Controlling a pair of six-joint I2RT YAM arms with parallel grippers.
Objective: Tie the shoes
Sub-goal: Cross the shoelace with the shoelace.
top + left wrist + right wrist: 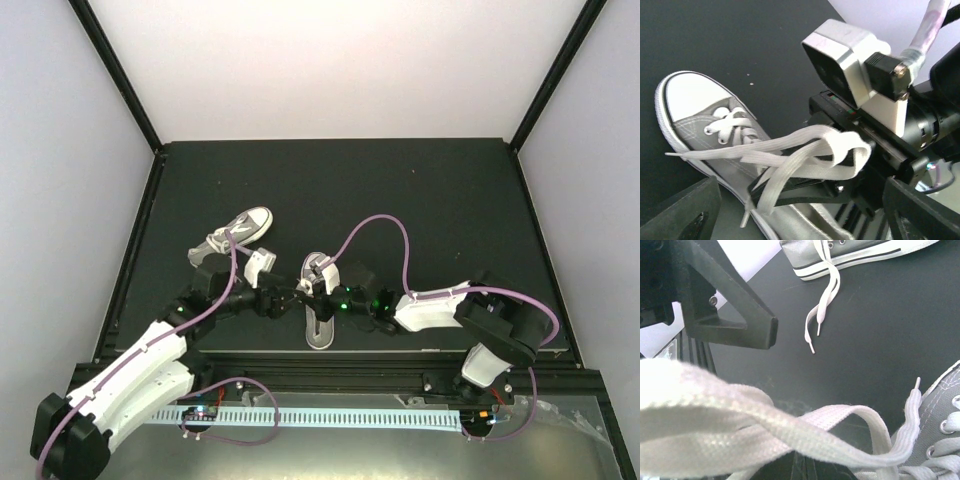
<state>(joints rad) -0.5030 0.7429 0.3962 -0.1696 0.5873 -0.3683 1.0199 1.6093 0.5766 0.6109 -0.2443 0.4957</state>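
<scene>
Two grippers meet above the central shoe (pixel 319 330), which lies on the black table (pixel 450 200) between the two arms.

Right gripper (pixel 801 466) — jaws closed, pinching a doubled loop of the white laces (pixel 805 155). The loop runs up and sideways from the eyelets of the central shoe, and a loose end of it trails back over the grey upper.

Left gripper (pixel 801 190) — jaws spread wide and holding nothing. It sits just beside the right gripper, on the central shoe's left. Its fingers (pixel 735 320) flank the raised loop without touching it.

The central shoe shows a white toe cap, a white sole edge and grey canvas, with its lower eyelets laced.

The second shoe (pixel 240 231) lies well apart, beyond the central shoe and to its left. It is untied, with its lace ends (pixel 819 325) lying slack on the table beside it.
</scene>
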